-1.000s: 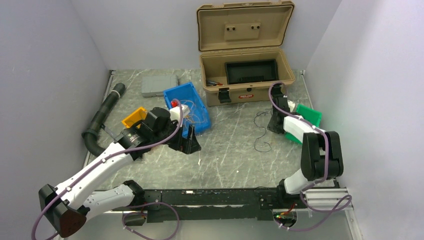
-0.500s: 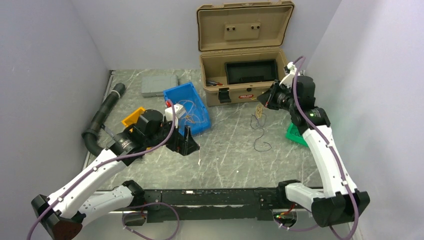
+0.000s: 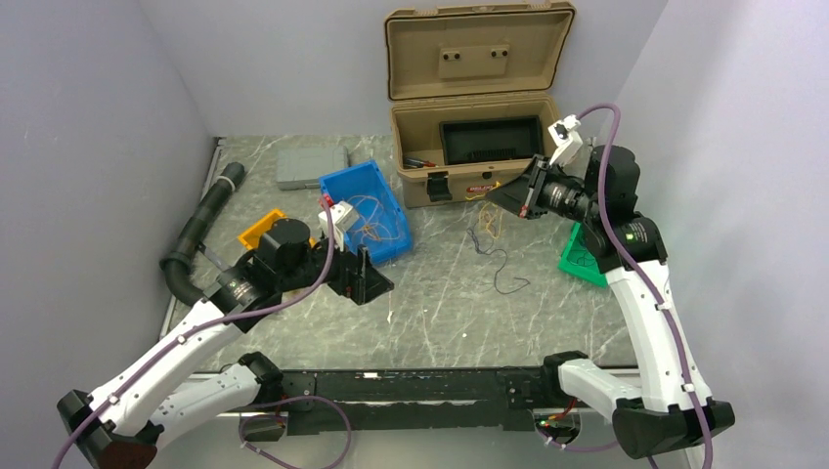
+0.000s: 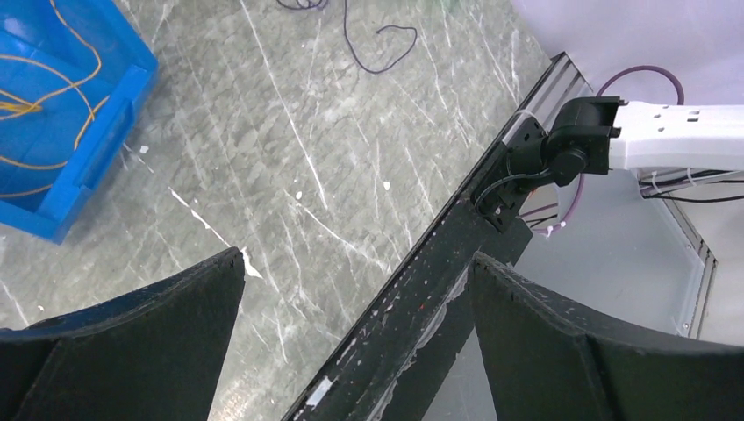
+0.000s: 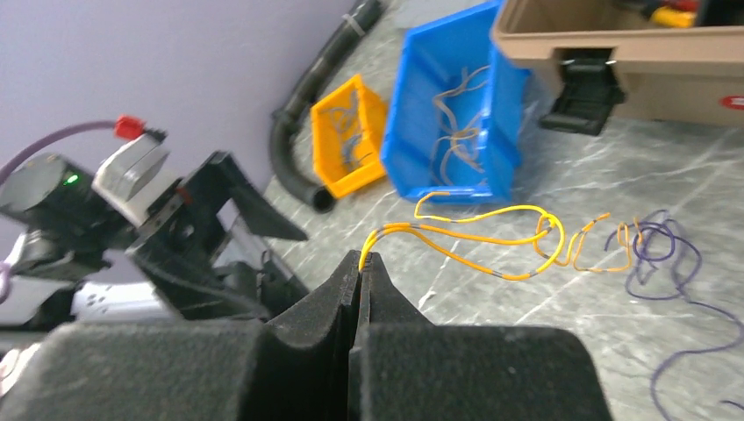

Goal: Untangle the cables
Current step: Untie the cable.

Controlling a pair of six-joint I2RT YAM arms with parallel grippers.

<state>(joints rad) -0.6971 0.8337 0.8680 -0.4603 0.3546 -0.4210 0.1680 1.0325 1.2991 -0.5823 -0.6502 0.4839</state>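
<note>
Marbled grey bench between pale walls. Right hand is pinched fully shut on the end of the yellow cable and held above the bench. The strand thus hangs clear and, by judgement, draws out of the purple cable, whose loops cross its far end (whether knotted cannot be told). The purple tail lies on the bench in front of the case. Left hand gapes wide, holding nothing, well above the bench beside the blue bin, which contains orange strands. It is probably placed to pin or take a loose end.
</note>
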